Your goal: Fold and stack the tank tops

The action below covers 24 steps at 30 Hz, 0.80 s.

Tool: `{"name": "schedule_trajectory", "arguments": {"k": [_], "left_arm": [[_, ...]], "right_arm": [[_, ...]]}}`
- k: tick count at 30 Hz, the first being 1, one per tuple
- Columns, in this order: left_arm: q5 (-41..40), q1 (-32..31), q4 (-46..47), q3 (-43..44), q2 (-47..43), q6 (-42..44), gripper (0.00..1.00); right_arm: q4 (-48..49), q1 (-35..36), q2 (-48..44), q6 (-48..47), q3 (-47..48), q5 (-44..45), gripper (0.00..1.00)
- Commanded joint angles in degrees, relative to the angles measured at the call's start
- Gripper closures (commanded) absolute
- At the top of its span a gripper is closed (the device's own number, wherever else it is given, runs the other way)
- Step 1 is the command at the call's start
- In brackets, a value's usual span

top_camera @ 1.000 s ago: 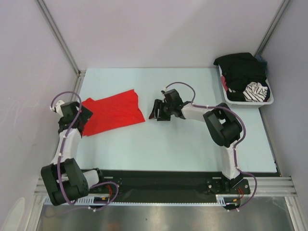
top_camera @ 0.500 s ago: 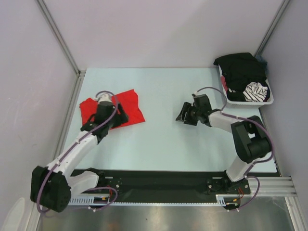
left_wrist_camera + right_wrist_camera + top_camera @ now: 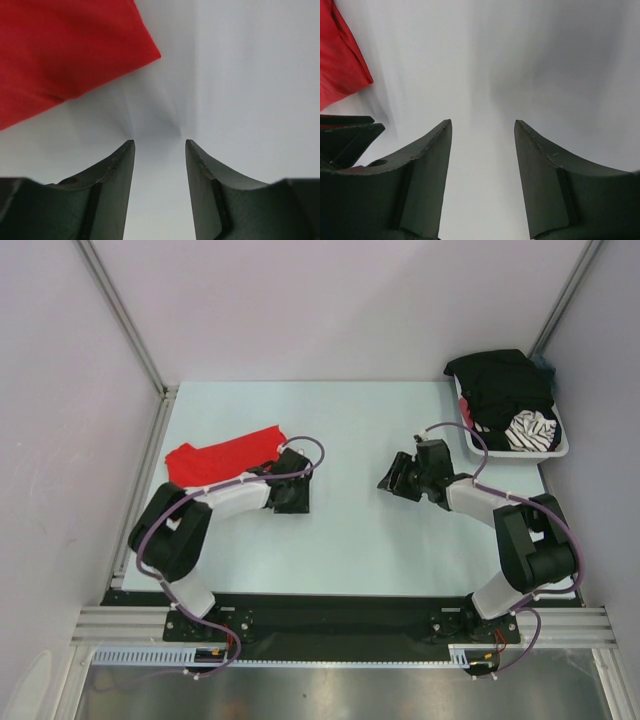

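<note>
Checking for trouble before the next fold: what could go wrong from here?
The left gripper hangs open over bare table, with the corner of the red tank top off to one side; closing here would likely catch nothing. The black tank top lies heaped in the white basket against a striped garment, so pulling it out may drag that along.
</note>
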Motion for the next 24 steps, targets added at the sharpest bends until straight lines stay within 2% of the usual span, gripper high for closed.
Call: {"name": "schedule_trajectory", "arguments": {"k": [1,5,13,16,18,21,24], "left_arm": [[-1.9,0.1,-1.1,5.7,4.9,1.7,0.50],[-2.5,1.8,0.0,9.7,10.6,1.9,0.53],[-0.3,14.6,0.6,18.3,20.1,3.7,0.57],[4.8,18.6,1.4,24.3,24.1,4.9,0.59],[5.2,20.5,-0.7,32.0,28.4,4.6,0.61],[5.4,22.4,-4.3,42.3,33.4,4.9,0.61],[10.4,22.9,-7.6,48.1,34.8,6.1,0.62]], "right_arm": [[2.8,-0.7,-1.9,-0.6,-0.7,0.1,0.42],[3.4,-1.1,-3.0,-0.5,-1.7,0.2,0.43],[4.9,-1.9,-4.4,-0.4,-3.4,0.1,0.43],[5.7,-1.9,-4.1,0.1,-3.8,-0.4,0.43],[6.0,-1.8,-3.9,0.2,-3.9,-0.7,0.44],[6.1,-2.0,-3.9,0.1,-4.0,-0.8,0.44],[6.1,-2.0,-4.1,-0.1,-4.5,-0.4,0.44]]}}
